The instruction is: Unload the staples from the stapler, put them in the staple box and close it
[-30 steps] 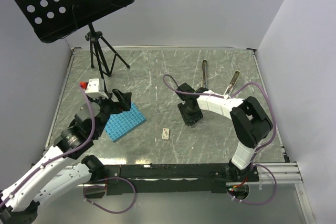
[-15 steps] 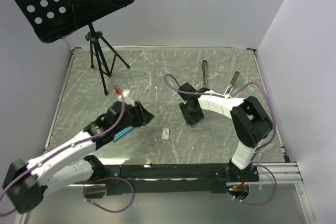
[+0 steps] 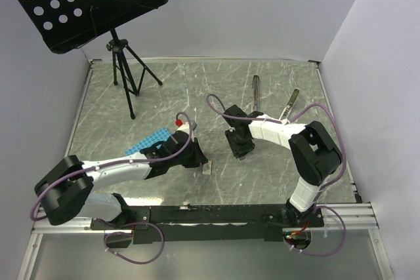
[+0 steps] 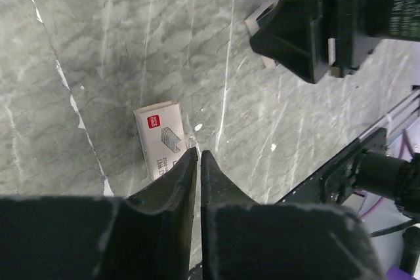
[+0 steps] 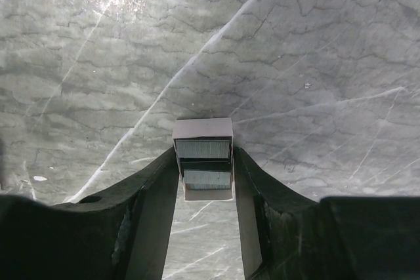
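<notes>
The small slim stapler (image 3: 292, 101), silvery-white on top over a black body, is lying at the far right of the grey marbled table (image 3: 197, 90). It is angled, close beside the right arm, and has a dark slim metal bar (image 3: 255, 88) lying to its left. I am taking the paler piece for the stapler, though from above the two are hard to tell apart. The right gripper (image 5: 204, 154) is resting at mid-table, clenched on a small white tray (image 5: 203, 191) that is showing grey staple strips (image 5: 203, 149), with a finger pressing each long side. The left gripper (image 4: 198, 155) is reaching in from the left with its fingers drawn together on nothing. Its tips are hovering just beside a tiny white cardboard box with a red mark (image 4: 161, 139), while the blue studded plate (image 3: 149, 143) is lying behind its arm on the near left. Judging by its size, the stapler is likely handling as light and rigid. Its polished top is probably slippery, so a loose pinch is risking a skid across the smooth stone. The surer hold seems to be across the black body's two long sides near the hinge end. That is leaving the top arm free for the other gripper to lift open. Any staple strip inside is likely stiff but brittle, breaking up if squeezed across its length.
</notes>
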Robot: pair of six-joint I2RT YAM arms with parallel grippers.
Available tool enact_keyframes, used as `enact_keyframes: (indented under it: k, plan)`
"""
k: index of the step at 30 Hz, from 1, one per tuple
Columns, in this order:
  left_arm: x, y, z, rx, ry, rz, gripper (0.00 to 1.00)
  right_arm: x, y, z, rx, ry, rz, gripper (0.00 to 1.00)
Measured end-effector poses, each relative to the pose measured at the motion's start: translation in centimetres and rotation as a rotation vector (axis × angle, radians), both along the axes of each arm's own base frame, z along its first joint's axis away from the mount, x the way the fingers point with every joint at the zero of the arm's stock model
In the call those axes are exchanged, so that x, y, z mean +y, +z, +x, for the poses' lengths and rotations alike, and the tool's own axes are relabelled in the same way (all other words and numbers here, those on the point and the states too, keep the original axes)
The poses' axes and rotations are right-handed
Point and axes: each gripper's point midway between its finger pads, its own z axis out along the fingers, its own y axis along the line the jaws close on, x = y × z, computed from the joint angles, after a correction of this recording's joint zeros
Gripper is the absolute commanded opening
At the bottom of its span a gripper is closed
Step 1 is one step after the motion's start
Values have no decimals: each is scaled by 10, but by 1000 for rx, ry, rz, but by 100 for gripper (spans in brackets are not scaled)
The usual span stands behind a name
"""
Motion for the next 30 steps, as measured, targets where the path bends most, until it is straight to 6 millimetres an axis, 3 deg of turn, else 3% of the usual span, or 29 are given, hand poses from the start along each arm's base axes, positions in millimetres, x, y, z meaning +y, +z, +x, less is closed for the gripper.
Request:
enact_keyframes:
  k: [2, 6, 14, 19, 23, 30]
  plan:
    - [-4, -3, 0, 10, -8, 13, 19, 0, 0, -1, 2, 1, 5, 46]
    - [-11, 0, -4, 24, -28, 34, 22, 0, 0, -2, 5, 2, 9, 46]
    - [-28, -3, -37, 62, -131, 38, 18, 1, 0, -3, 1, 3, 15, 46]
    - [-44, -28, -50, 103, -183, 113, 15, 0, 0, -4, -11, 4, 28, 46]
    - [-48, -40, -48, 105, -174, 164, 15, 0, 0, -4, -15, 2, 32, 46]
    - [-36, -46, -33, 73, -95, 260, 17, 0, -1, -4, -15, 1, 38, 46]
